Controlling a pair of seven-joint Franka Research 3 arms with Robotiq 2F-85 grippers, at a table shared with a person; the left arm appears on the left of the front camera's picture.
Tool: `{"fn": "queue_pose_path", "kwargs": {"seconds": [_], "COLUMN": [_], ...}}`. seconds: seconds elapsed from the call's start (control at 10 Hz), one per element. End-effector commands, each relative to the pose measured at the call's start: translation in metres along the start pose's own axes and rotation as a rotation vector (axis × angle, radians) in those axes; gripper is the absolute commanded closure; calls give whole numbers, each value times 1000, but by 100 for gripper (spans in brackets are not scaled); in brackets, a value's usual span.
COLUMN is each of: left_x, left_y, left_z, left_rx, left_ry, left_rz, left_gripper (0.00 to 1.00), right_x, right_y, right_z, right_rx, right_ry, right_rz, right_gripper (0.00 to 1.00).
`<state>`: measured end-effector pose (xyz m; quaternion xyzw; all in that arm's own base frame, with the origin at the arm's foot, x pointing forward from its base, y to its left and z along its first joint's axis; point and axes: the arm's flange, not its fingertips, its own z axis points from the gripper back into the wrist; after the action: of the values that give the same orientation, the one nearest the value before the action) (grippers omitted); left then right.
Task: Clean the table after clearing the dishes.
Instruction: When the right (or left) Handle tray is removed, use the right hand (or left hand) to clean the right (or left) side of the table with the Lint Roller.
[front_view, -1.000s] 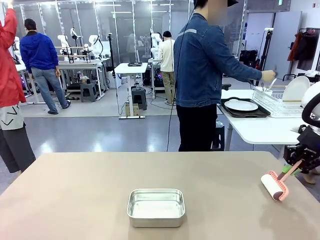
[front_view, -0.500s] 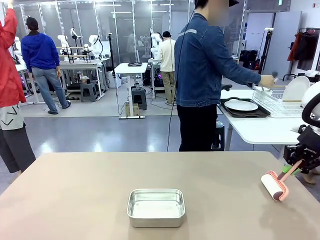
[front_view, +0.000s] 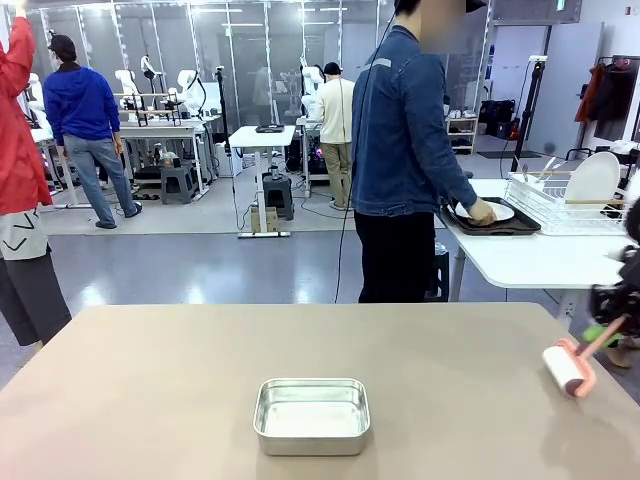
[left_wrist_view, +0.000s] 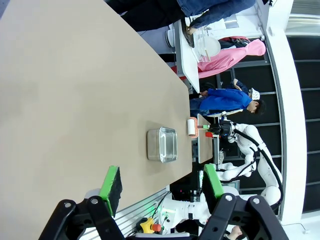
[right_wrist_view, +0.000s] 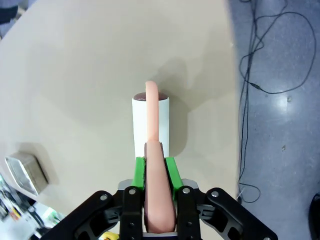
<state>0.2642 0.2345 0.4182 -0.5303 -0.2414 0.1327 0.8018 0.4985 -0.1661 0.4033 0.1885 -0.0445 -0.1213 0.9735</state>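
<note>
Right fingers (right_wrist_view: 155, 175) clamp the light, stiff roller (right_wrist_view: 150, 125) by its handle; left fingers (left_wrist_view: 162, 182) wide, at the counter's (front_view: 180, 380) nine o'clock.

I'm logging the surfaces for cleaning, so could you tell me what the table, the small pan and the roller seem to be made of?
The table: matte beige top, probably laminate, no glare. The pan: brushed steel by its dull grey sheen. The roller held in the right gripper: white drum, likely sticky paper, on a smooth pink plastic-looking handle.
</note>
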Motion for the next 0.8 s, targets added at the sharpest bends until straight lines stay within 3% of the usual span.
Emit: {"fn": "queue_pose_path", "kwargs": {"seconds": [0.0,0.2,0.7], "left_x": [-2,-2,-2], "left_y": [-3,-3,-3], "left_z": [4,4,4], "left_rx": [8,8,8], "left_ry": [7,7,7], "left_rz": [4,4,4], "left_gripper": [17,17,17], "right_x": [-2,1,-3], "right_y": [-33,-54,-64], "right_z": [42,79,105], "right_rx": [30,124,199], "right_ry": [-58,-123,-163], "right_rz": [-73,-118,-110], "right_gripper": [79,79,79]}}
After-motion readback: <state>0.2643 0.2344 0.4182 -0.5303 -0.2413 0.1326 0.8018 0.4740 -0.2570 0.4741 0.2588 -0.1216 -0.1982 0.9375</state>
